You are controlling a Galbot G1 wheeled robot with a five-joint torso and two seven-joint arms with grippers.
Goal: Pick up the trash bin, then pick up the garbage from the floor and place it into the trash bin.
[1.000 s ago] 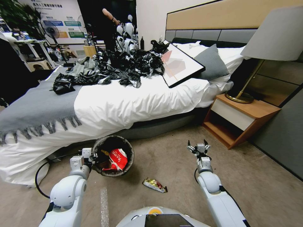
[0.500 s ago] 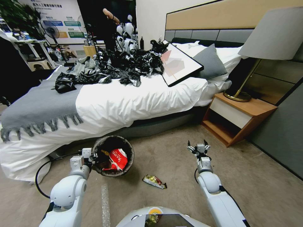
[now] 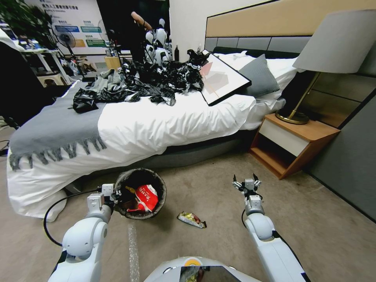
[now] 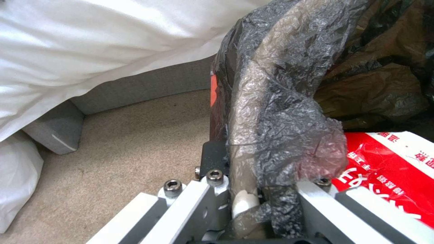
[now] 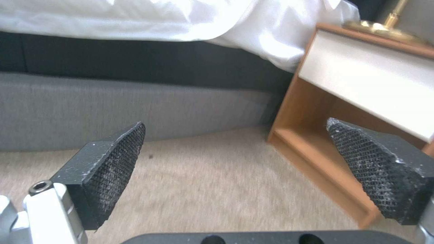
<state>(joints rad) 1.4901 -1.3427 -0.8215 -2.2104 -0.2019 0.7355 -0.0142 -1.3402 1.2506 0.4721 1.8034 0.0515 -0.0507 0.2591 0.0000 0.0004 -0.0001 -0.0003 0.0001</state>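
The trash bin [image 3: 140,194] hung in the left claw [image 3: 114,194], which was clamped on the left side of its rim, one finger outside the wall and one inside over the folded black liner [image 4: 276,112]; the bin sat low beside the bed [image 3: 164,117], tilted so that its mouth faced up and toward the robot, with a red-and-white wrapper [image 3: 147,197] already lying inside. The gold foil wrapper [image 3: 191,219] lay flat on the carpet [image 3: 219,196] between the two arms, just to the right of the bin and nearer the robot than the right claw [image 3: 246,182]. That claw hovered above the floor, spread wide and holding nothing, well short of touching the wrapper. The wrapper looked very light, thin and crinkly, probably slick, so it would likely flatten or skid under a push; a pinch across a raised crumpled edge seemed the best hold.
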